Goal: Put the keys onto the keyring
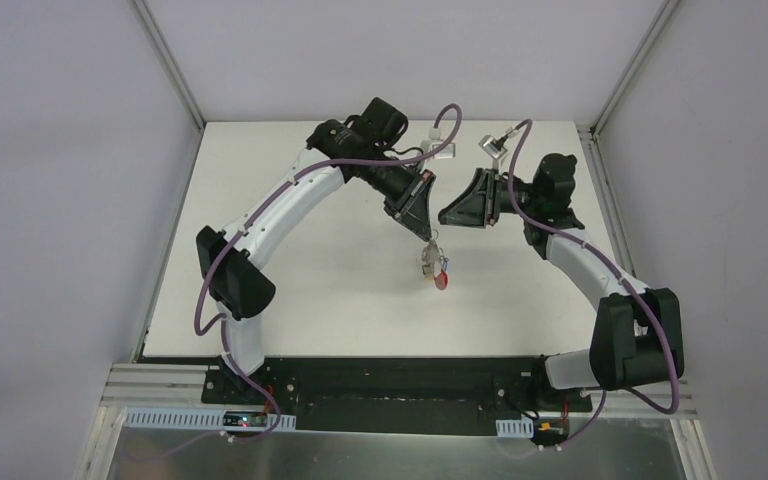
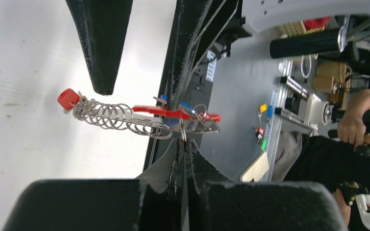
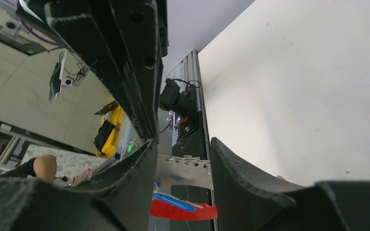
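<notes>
My left gripper (image 1: 426,236) (image 2: 184,140) is shut on a small wire ring of the keyring (image 1: 433,265) (image 2: 173,113) and holds it hanging above the table's middle. The keyring is a grey metal clip with a red arc and a row of wire rings. A red-headed key (image 2: 68,98) hangs at one end, and a blue-headed key (image 2: 185,105) lies by the red arc. My right gripper (image 1: 443,214) (image 3: 183,144) is open just to the right of the left gripper. The grey clip (image 3: 188,173) and the red arc (image 3: 188,211) show in the gap between its fingers.
The white table (image 1: 290,280) is boxed by grey walls, with a black base rail (image 1: 380,380) at the near edge. Beyond the edge, the left wrist view shows a workbench and a person's hand (image 2: 354,125).
</notes>
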`<move>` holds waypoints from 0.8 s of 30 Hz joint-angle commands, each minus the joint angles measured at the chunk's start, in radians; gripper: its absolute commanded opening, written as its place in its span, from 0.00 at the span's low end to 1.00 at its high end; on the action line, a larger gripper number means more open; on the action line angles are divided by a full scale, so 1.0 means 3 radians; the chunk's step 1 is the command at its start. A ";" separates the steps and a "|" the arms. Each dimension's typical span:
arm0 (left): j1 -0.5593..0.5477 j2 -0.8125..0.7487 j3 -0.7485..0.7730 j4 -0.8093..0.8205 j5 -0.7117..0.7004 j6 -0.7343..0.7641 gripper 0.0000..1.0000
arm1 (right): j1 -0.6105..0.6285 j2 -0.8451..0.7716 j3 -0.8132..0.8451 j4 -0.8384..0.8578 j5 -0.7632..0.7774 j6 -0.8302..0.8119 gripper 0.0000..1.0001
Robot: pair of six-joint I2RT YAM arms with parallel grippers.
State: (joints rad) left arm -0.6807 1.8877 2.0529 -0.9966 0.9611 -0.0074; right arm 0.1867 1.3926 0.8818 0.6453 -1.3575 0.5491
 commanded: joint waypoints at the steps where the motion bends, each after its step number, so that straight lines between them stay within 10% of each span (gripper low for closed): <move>1: -0.0035 0.0007 0.0137 -0.0408 -0.0034 0.0307 0.00 | 0.0079 -0.0167 0.0121 0.0026 -0.0230 -0.0124 0.46; 24: -0.0052 -0.0001 -0.0042 -0.0138 0.0111 0.0117 0.00 | 0.0335 -0.0151 0.0118 -0.0461 -0.0259 -0.0514 0.27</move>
State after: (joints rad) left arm -0.6884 1.8965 2.0411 -1.0557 0.9409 0.0368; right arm 0.2741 1.3685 0.8818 0.5747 -1.4078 0.4915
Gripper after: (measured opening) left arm 0.009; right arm 0.298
